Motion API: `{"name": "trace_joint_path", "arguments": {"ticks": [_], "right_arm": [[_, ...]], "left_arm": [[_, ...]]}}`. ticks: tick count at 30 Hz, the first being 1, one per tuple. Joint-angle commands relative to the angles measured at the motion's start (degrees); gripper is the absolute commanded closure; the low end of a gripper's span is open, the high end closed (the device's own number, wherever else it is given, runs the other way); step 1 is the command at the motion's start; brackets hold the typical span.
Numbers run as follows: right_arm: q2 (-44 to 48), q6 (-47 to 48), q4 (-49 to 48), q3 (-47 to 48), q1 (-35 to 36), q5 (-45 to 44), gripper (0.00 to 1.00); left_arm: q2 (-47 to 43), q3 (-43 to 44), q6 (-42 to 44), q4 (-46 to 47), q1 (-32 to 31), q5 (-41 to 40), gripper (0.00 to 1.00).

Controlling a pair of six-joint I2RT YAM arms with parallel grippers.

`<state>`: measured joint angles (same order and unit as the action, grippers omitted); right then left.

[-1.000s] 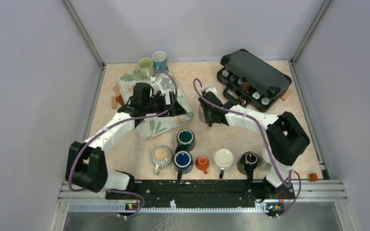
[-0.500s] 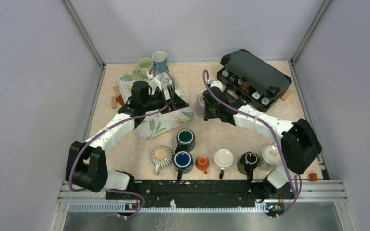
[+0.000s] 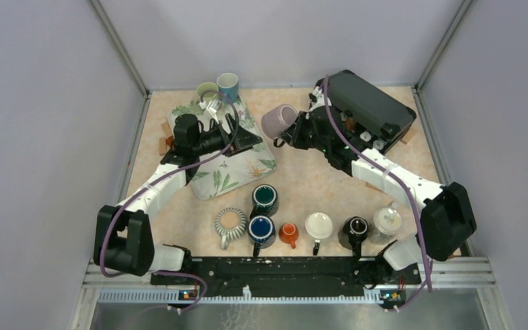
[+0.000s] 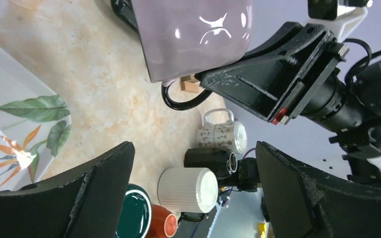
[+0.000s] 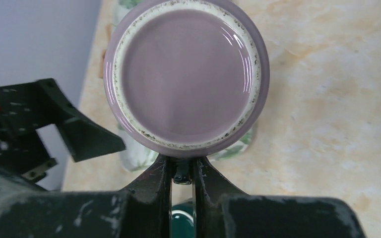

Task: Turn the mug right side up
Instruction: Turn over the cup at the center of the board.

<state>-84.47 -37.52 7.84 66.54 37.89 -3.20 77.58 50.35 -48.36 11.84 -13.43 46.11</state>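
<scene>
The lilac mug (image 3: 277, 120) with a black handle hangs in the air over the back middle of the table, tipped on its side. My right gripper (image 3: 291, 133) is shut on its handle. In the right wrist view the mug's base (image 5: 186, 74) faces the camera, and the gripper (image 5: 182, 171) pinches the handle (image 5: 181, 176). My left gripper (image 3: 246, 139) is open and empty over the leaf-patterned tray (image 3: 227, 177). In the left wrist view the mug (image 4: 193, 34) shows at the top, above the open left gripper (image 4: 193, 163).
A row of mugs stands at the front: striped (image 3: 229, 221), blue (image 3: 261, 227), orange (image 3: 289, 232), white (image 3: 318, 224), black (image 3: 354, 230), patterned (image 3: 387, 220). A teal mug (image 3: 265, 196) stands behind them. A black case (image 3: 364, 103) is back right. Green (image 3: 208, 93) and blue (image 3: 227, 84) mugs stand at the back.
My right gripper has lifted the lilac mug off the table and carried it up and towards the back, tipping it. My left arm has risen a little.
</scene>
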Motion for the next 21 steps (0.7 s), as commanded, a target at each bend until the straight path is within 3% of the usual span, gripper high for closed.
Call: {"name": "trace_joint_path", "arguments": {"ticks": [1,6,13,21], "right_arm": [[3.8,-6.4,-17.5,2.8,-1.6,10.6,1.0],[2.8,-12.8,-27.2,0.9,-2.9,17.6,1.0],[0.4,-19.3,-35.9,-0.3,-3.1,23.6,1.0],[-1.3,-24.2,-43.1,-2.0,-3.1,26.6,1.0]], "left_arm": [[-2.1,-1.8,-7.4,12.6,1.7,6.5,0.02],[-1.6,-2.5,-11.7,17.2,2.1,8.0,0.02],[-0.3,-4.0,-21.7,30.7,2.1,8.7,0.07],[1.2,-3.6,-28.8,39.0,1.4,6.6,0.21]]}}
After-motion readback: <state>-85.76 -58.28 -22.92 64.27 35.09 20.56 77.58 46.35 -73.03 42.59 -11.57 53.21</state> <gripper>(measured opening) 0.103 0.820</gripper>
